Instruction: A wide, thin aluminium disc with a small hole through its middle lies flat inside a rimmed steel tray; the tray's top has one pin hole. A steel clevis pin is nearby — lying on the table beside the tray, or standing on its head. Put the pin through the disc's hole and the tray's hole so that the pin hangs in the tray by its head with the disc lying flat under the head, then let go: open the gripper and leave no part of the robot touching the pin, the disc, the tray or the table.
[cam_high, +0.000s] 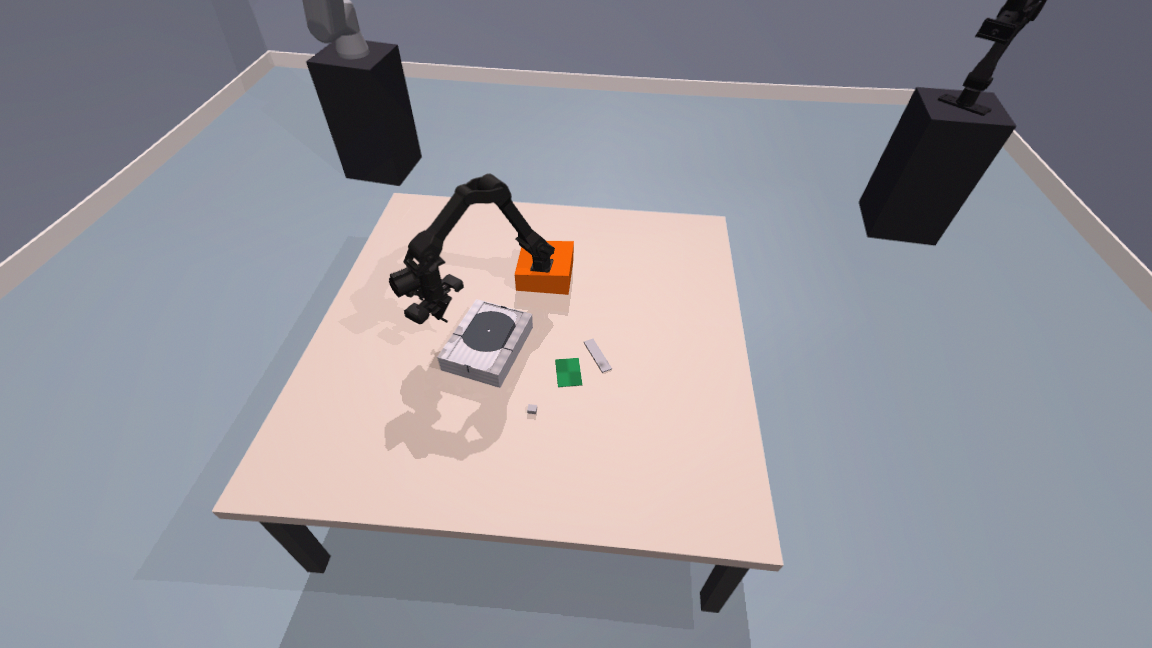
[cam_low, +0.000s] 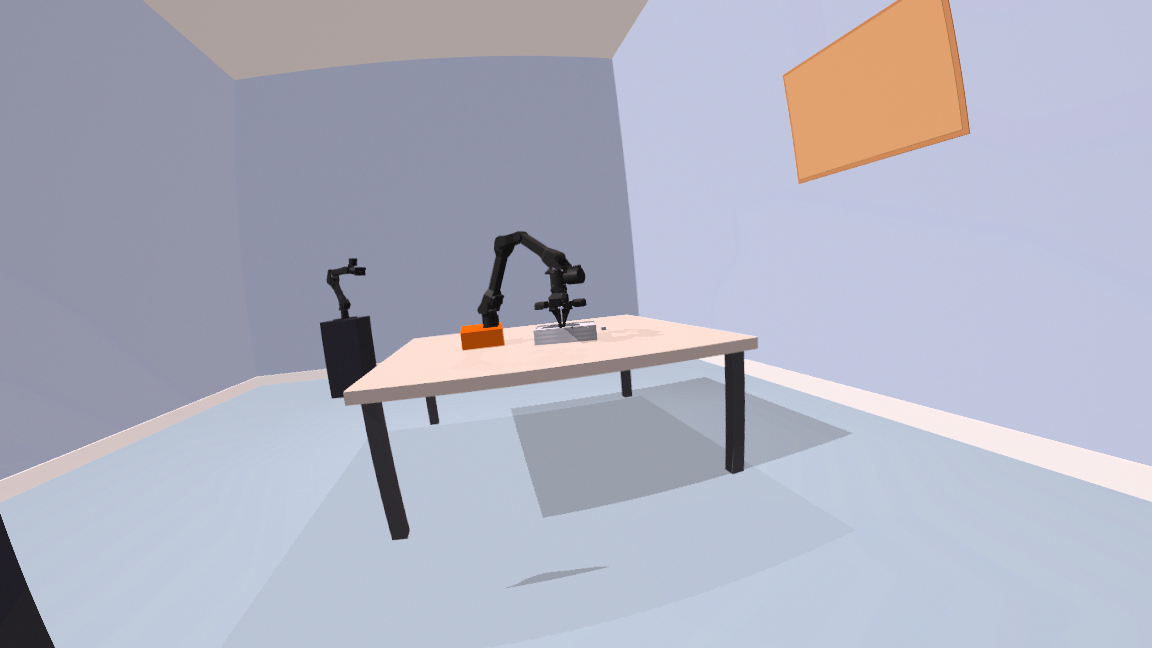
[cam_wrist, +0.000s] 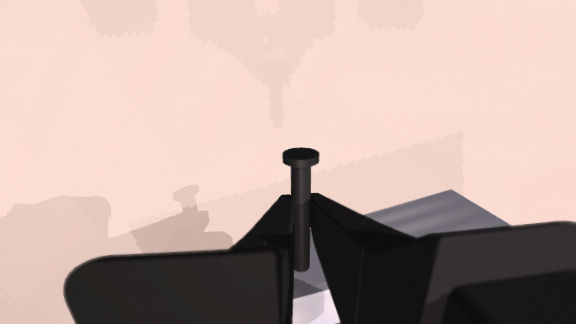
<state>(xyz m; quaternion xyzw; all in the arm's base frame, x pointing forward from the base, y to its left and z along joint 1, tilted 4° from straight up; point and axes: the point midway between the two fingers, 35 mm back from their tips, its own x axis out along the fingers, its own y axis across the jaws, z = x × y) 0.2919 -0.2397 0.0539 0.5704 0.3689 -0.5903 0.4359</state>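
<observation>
The black parallel-jaw gripper (cam_high: 445, 319) (cam_low: 561, 324) (cam_wrist: 301, 200) is clamped on the dark, round-headed steel clevis pin (cam_wrist: 301, 182) by its shank, just beside the pale rimmed steel tray (cam_high: 475, 372) (cam_low: 563, 334) (cam_wrist: 440, 212). The wide grey aluminium disc (cam_high: 488, 338) lies inside, its hole unfilled. Carrying the pin in too low could clip the rim; a poorly centred or tilted shank could jam or push the disc off the pin hole below.

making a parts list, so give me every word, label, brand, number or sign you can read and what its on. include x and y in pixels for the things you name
None: no readable text in any of the three views.
The tray (cam_high: 474, 367) (cam_low: 563, 335), the pin (cam_wrist: 301, 182) and the green square (cam_high: 568, 372) show no lettering.
The robot arm (cam_high: 447, 221) (cam_low: 499, 270) is too small to rule out tiny markings.
</observation>
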